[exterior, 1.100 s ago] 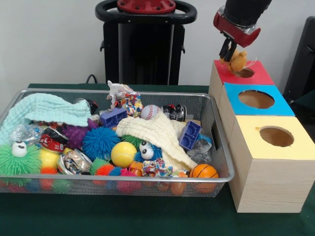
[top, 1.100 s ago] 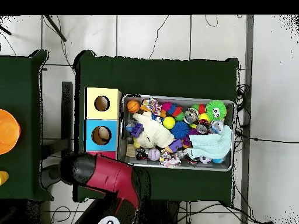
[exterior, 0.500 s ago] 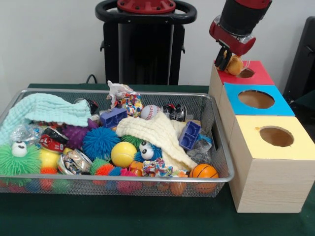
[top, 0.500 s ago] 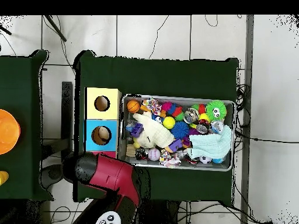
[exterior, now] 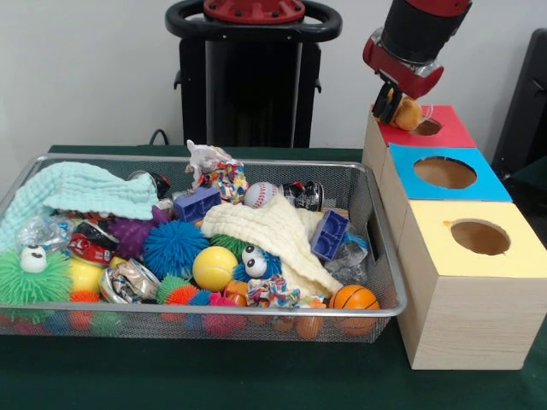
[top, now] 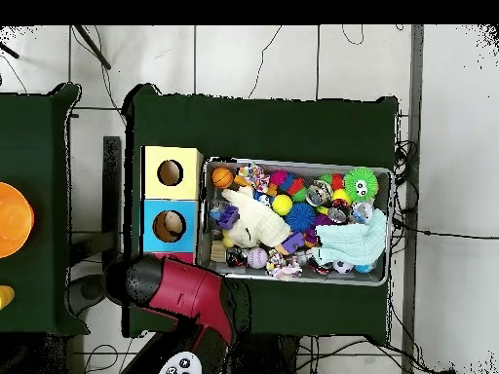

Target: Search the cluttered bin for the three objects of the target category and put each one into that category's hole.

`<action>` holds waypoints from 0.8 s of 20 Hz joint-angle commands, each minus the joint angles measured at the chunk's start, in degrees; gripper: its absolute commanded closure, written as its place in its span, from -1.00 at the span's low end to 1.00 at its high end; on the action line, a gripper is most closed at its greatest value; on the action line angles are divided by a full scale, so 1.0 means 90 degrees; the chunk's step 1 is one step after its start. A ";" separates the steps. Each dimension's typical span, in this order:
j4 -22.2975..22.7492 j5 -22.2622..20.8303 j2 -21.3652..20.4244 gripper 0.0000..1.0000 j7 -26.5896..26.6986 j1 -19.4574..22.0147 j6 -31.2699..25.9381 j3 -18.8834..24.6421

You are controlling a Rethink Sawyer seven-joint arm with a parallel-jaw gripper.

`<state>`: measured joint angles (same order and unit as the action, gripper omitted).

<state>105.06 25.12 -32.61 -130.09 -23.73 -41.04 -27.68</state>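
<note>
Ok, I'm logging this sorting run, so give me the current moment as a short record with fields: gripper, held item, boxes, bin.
gripper: gripper over the near-left edge of the red-topped box, shut on the yellow plush toy
held item: yellow plush toy, beside the red box's hole, not yet in it
boxes: red-, blue-topped box and yellow-topped box in a row, one round hole each
bin: wire mesh bin full of balls, cloths, spiky toys
overhead view: arm covers the red-topped box
</note>
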 commanded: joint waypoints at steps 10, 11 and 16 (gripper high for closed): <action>-0.0444 0.0228 0.0333 1.00 -0.1706 0.0105 -0.0396 0.0431; -0.0482 0.0202 0.0339 1.00 -0.1680 0.0115 -0.0441 0.0426; -0.0632 0.0156 0.0292 1.00 -0.1698 0.0111 -0.0727 0.0388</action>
<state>103.99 25.14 -32.11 -130.09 -23.73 -41.69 -27.68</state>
